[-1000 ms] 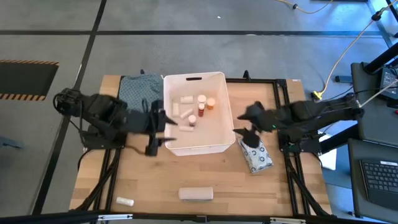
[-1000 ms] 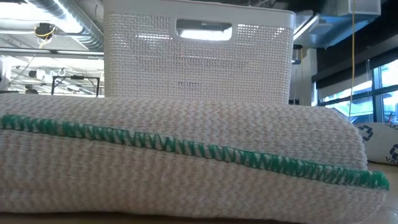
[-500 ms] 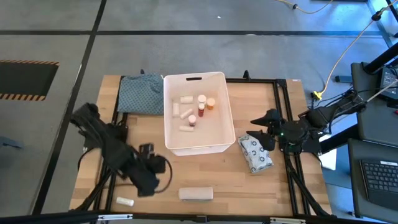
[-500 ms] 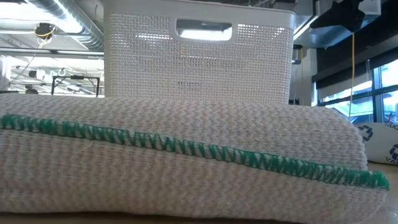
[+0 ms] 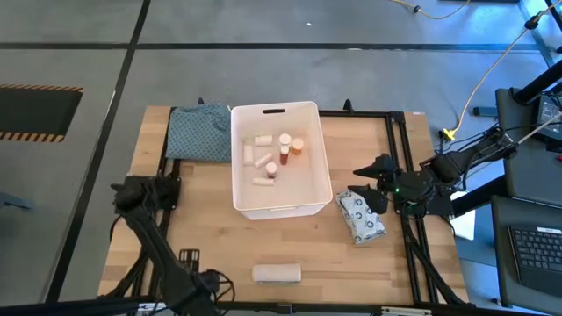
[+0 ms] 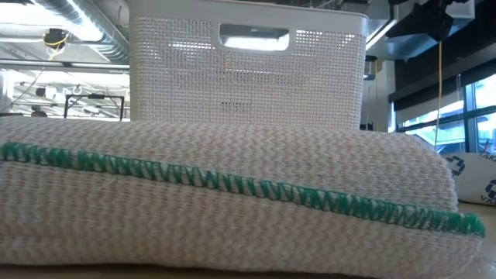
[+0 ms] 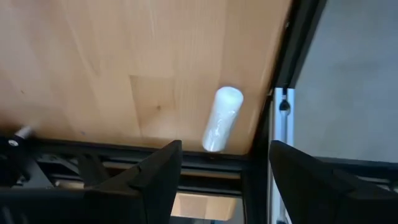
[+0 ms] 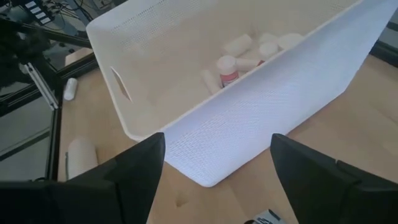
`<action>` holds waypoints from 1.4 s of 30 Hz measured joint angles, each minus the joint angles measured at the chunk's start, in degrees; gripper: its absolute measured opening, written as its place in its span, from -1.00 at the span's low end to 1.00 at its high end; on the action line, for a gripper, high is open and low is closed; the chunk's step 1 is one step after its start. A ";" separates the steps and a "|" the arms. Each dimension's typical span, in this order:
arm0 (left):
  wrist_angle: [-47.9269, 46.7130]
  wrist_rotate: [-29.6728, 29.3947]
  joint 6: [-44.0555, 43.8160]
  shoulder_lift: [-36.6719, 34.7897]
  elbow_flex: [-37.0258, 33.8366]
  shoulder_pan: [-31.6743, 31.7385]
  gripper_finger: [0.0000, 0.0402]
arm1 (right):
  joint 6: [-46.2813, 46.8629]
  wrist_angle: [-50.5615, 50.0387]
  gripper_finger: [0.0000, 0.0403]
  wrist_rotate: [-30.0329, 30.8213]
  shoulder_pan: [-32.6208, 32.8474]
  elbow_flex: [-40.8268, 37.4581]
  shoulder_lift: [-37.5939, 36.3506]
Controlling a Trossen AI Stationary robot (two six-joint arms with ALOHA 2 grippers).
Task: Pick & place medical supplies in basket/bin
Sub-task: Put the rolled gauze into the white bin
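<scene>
The left gripper hangs over the front-left corner of the surface, its jaws part open and empty above a small white tube that lies at the very edge, well apart from the bin.

The main risk, as I judge it, is the edge: the tube lies just beside the dark frame rail, so a finger that lands on it off-centre could roll it off the surface. A descent that is too steep could also strike the rail rather than the tube.

The beige roll lies in front of the bin, near the front edge, and the patterned packet sits just beside the bin's right front corner; both are not yet placed. Several white rolls and white-capped red and orange bottles already lie inside the bin.

The right gripper waits to the right of the bin, above the packet, jaws wide apart and holding nothing. If it swings toward the bin, it could brush the packet or the bin wall. A folded cloth lies left of the bin.
</scene>
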 joint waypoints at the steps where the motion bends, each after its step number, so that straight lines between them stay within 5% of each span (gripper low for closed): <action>1: 0.01 0.11 -0.09 0.76 0.00 -0.29 0.17 | -0.16 0.14 0.46 0.01 0.00 0.00 0.00; 14: 4.16 6.91 -3.00 9.50 -0.04 -0.49 0.17 | -2.84 5.73 0.46 0.00 0.00 0.00 0.11; 33: 19.69 14.93 -3.46 9.64 -16.59 -1.89 0.16 | -2.76 6.29 0.46 -0.02 0.00 0.00 0.11; 42: 18.89 16.21 1.15 9.63 -17.06 -1.68 -0.16 | -2.94 6.27 0.46 -0.02 0.00 0.00 0.11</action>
